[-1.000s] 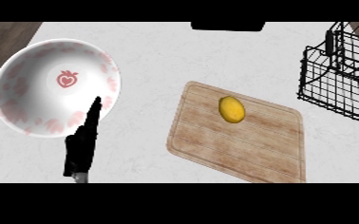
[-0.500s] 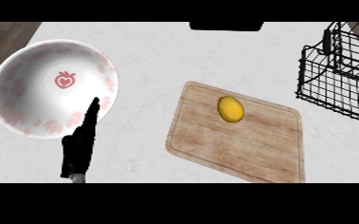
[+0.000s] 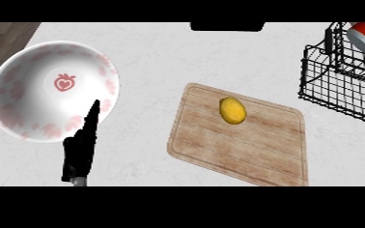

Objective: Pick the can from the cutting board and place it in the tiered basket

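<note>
One red can [image 3: 357, 30] at the wire basket [image 3: 322, 84] on the counter's right edge, apparently not yet placed; left hand [image 3: 81, 147] near the front edge, fingers straight, holding nothing; lemon [image 3: 232, 110] alone on the cutting board [image 3: 242, 145].

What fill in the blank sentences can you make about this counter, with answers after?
The yellow object lies on the ____.
The wire basket stands at the view's ____ edge.
The plate has a red ____ at its middle.
The left hand has its fingers ____.

Answers: cutting board; right; strawberry; straight
</note>
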Available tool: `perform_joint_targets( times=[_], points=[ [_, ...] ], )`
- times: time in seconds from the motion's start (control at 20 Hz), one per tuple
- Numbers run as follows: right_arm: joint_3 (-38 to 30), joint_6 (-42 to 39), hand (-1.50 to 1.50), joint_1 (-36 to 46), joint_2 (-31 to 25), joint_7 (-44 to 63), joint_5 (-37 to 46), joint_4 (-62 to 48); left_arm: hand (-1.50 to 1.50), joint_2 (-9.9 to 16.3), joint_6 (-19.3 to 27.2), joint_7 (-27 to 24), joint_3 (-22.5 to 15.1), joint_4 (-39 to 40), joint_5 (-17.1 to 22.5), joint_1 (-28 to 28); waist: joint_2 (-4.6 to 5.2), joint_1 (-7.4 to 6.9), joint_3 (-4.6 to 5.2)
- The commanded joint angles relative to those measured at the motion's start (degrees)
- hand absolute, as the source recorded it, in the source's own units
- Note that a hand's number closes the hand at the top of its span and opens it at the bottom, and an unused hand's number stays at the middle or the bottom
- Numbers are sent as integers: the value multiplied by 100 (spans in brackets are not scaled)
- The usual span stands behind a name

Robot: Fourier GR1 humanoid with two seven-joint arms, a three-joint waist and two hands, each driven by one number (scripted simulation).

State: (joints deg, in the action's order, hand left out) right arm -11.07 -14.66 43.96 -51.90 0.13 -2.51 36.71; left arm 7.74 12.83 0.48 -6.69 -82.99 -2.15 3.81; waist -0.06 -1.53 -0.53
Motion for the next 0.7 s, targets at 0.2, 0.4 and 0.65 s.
perform_joint_targets(
  times=[0.2, 0.4, 0.65],
  points=[
    [-916, 310, -150, 215, -61, -461, -620, -476, 0, -182, -16, -281, 34, 565, 40, 249, 35, 90, 52],
    [-1396, 808, -150, 422, -887, -133, -696, -899, 0, -21, -89, -61, 117, 177, 90, 186, 44, 69, 49],
    [-1899, 738, -150, -50, -1719, -124, -891, -1518, 0, -34, -65, 104, 77, 22, 52, 271, 35, 134, 42]
  ],
)
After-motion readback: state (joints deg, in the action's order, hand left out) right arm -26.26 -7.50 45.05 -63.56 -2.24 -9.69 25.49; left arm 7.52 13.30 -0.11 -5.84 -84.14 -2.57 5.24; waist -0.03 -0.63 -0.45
